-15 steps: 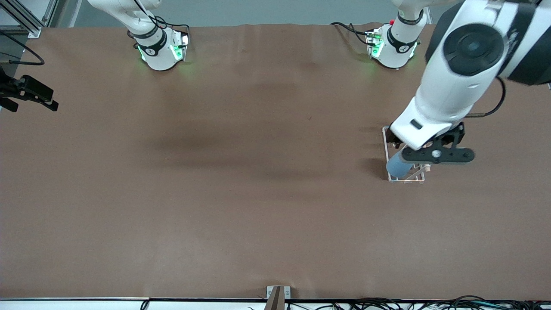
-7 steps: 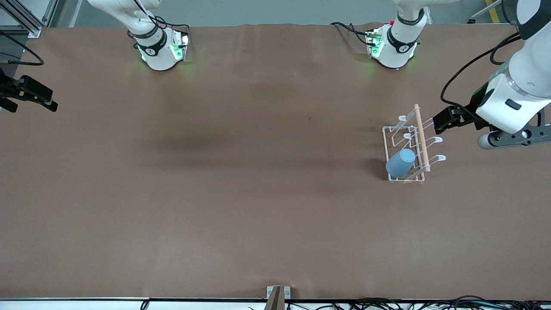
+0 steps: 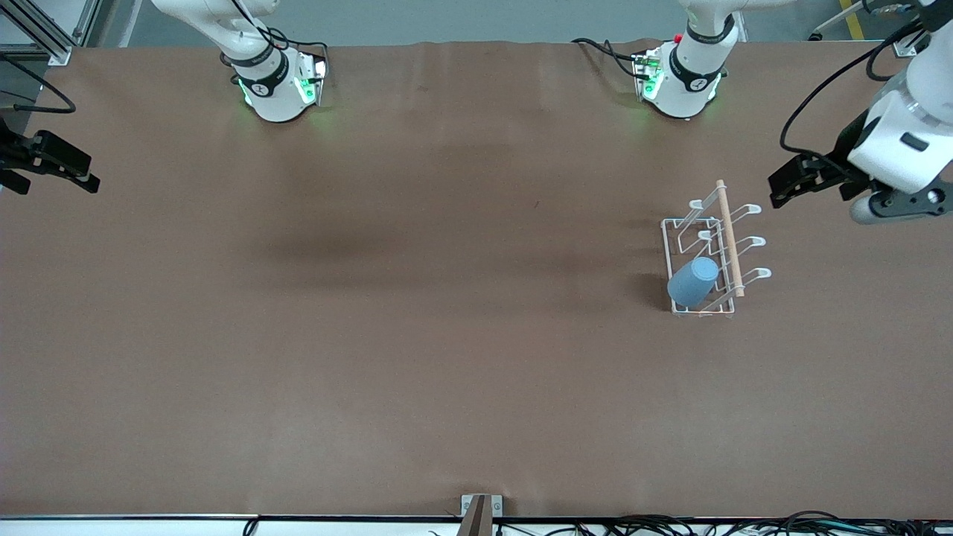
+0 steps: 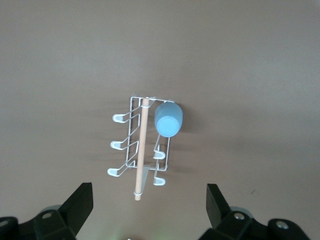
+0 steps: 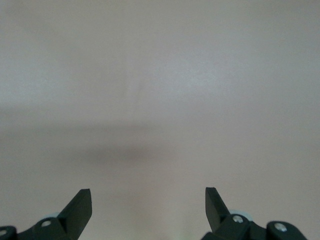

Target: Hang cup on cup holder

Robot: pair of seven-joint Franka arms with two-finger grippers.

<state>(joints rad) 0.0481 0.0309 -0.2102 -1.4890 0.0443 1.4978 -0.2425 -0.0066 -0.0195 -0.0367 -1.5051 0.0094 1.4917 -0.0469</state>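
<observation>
The light-blue cup (image 3: 692, 281) hangs mouth-down and tilted on a peg of the white wire cup holder (image 3: 665, 246), at the corner nearest the front camera. The holder's wooden dowel (image 3: 728, 238) runs along its top. From the left wrist view the cup (image 4: 168, 119) and the holder (image 4: 131, 107) show well below my left gripper (image 4: 148, 192), which is open with nothing in it. In the front view my left gripper (image 3: 897, 202) hovers above the table's left-arm end, clear of the holder. My right gripper (image 5: 148, 195) is open over bare table.
The two arm bases (image 3: 277, 85) (image 3: 681, 82) stand along the farthest table edge. A black part of the right hand (image 3: 52, 160) shows at the right arm's end of the table. A metal bracket (image 3: 480, 510) and cables sit at the nearest edge.
My left arm has drawn away from over the holder toward the left arm's end of the table, uncovering the whole holder. The cup stays on its peg. The right arm has not moved.
</observation>
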